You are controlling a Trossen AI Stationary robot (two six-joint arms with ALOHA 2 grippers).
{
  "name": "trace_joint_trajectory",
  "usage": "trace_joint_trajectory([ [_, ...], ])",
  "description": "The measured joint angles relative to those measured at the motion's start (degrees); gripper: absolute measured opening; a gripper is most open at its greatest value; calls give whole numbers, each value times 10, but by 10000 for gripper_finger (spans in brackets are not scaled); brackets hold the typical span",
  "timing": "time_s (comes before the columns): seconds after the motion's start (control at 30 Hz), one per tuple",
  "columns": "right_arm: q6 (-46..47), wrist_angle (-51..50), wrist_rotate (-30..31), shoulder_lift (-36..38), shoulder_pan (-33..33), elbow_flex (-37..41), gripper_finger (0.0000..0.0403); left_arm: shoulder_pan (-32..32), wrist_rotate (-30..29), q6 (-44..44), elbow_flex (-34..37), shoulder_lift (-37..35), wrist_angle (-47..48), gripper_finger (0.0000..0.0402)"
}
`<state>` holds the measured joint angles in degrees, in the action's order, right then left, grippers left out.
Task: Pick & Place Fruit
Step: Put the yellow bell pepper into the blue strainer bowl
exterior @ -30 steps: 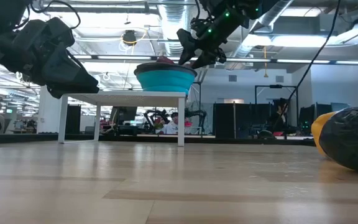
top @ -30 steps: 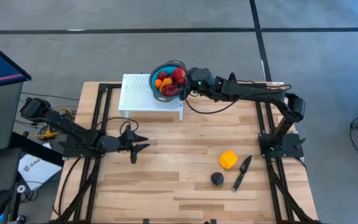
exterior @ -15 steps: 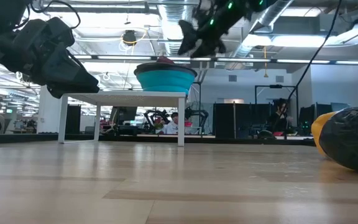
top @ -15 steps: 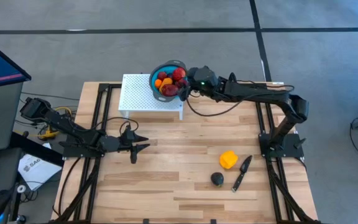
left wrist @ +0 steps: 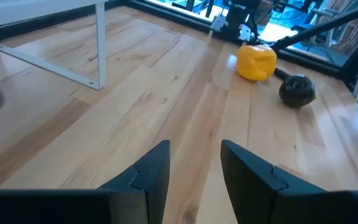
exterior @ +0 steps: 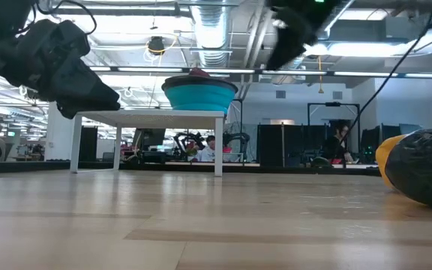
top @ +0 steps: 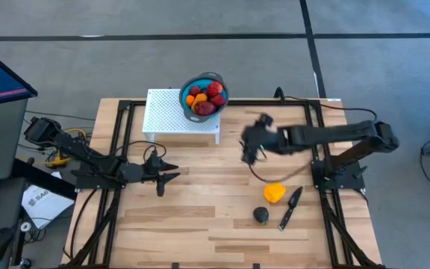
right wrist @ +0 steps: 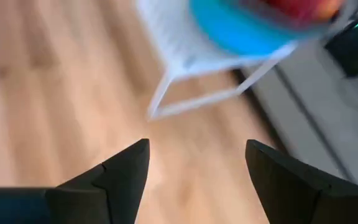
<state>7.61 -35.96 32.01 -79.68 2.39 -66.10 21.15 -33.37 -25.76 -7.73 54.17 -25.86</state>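
From above, most fruit fills the blue bowl on the white stand; the right tool, spread and empty, hangs between bowl and yellow fruit. The left wrist view shows the left tool parted, empty.

Wooden table with white stand, 2 fruit, knife.

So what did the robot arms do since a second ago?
The right gripper pulled away from the blue bowl on the white stand and swung back over the table toward the yellow fruit. Its fingers are open and empty. The left gripper stayed put over the table. The fruit in the bowl, the dark fruit and the knife did not move.
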Motion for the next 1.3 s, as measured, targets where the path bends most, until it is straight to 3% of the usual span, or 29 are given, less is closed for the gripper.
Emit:
trace_joint_trajectory([
  [0.13, 86, -2, -17, 67, 71, 107, 260, 0, 1, 0, 0, 0, -17, 135],
  [0.23, 114, -18, -83, 108, 125, 154, 260, 4, 1, 0, 0, 0, -30, 135],
  [0.47, 108, -79, -230, 138, 202, 184, 260, 12, 1, 28, 0, 19, -95, 135],
  [0.67, 92, -132, -320, 137, 197, 184, 261, 10, -25, 28, 0, 58, -136, 135],
  [0.8, 76, -162, -333, 113, 192, 184, 282, 9, -50, 28, 0, 84, -161, 135],
  [1.07, -35, -147, -327, 19, 192, 184, 391, -11, -59, 28, 0, 109, -195, 135],
  [1.3, -97, -107, -313, -57, 191, 182, 369, -23, -55, 28, 0, 109, -206, 135],
])
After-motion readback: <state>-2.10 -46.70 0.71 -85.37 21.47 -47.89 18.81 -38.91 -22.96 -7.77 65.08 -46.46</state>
